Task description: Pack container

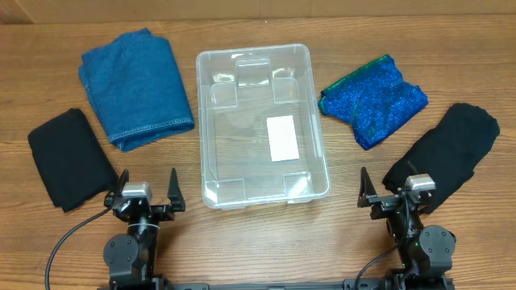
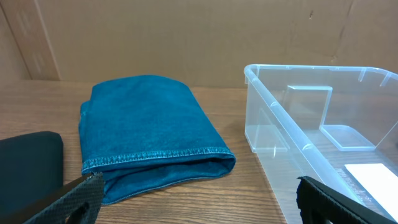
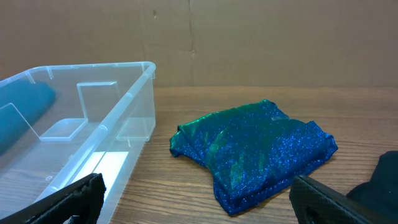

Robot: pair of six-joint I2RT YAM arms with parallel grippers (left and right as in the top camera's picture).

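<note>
Overhead has the container (image 1: pixel 242 153) sitting mid-table (image 1: pixel 258 242), open side up, and all that shows inside is the white label (image 1: pixel 281 138) on its bottom. The denim cloth (image 1: pixel 135 87) lies just left of it, with the left black cloth (image 1: pixel 68 157) further out. The sparkly blue cloth (image 1: pixel 372 98) is just right of it, and the right black cloth (image 1: pixel 443 153) is beyond that. The left gripper (image 1: pixel 147 181) and right gripper (image 1: pixel 389 184) sit near the container's front corners, not touching it, both spread wide and holding nothing.
</note>
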